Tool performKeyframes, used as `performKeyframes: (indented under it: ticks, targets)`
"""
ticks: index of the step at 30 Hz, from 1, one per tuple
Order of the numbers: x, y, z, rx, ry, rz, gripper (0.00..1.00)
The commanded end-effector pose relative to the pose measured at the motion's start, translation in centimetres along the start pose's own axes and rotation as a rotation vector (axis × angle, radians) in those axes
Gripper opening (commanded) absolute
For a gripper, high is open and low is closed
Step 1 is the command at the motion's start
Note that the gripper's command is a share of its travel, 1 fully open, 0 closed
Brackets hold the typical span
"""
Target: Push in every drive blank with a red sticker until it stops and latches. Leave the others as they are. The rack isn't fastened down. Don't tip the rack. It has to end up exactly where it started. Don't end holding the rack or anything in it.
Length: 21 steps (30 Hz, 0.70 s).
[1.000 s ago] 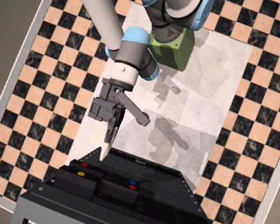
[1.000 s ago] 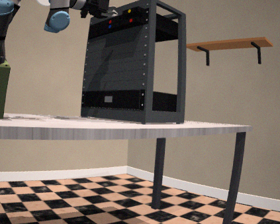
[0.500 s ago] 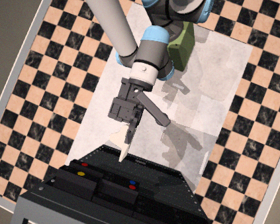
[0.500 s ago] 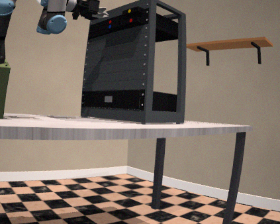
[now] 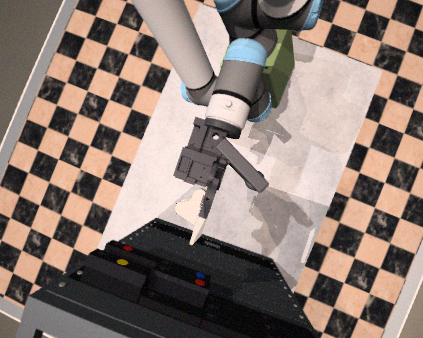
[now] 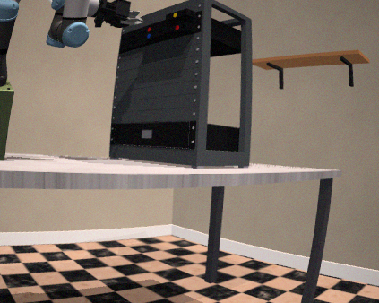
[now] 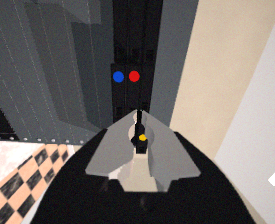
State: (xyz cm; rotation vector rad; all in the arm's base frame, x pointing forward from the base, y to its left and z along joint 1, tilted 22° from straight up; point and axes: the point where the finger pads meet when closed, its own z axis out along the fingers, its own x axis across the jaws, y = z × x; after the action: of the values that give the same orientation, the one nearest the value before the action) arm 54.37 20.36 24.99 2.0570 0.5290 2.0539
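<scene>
Closed pincer at the top front of the rack

The pincer (image 5: 198,235) has its fingers pressed together and holds nothing. Its tip points at the upper front of the dark rack (image 6: 202,90). Just ahead of the tip sits the blank with a red sticker (image 7: 134,76), beside a blue sticker (image 7: 118,76). Another red sticker (image 5: 128,248) lies further to the side.

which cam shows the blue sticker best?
Wrist. The blue sticker sits near centre, unobstructed, beside a red sticker, just ahead of the shut gripper. The top view shows it small and oblique; the exterior view shows a tiny dot.
</scene>
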Motion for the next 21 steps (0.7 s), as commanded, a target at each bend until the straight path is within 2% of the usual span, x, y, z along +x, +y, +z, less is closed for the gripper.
performKeyframes:
  ticks: [1, 4, 11, 21]
  targets:
    - [0.0, 0.0, 0.2, 0.0, 0.001, 0.0, 0.0]
    - [0.0, 0.0, 1.0, 0.0, 0.001, 0.0, 0.0]
    - [0.1, 0.0, 4.6, 0.0, 0.001, 0.0, 0.0]
    - [0.1, 0.0, 5.7, 0.0, 0.001, 0.0, 0.0]
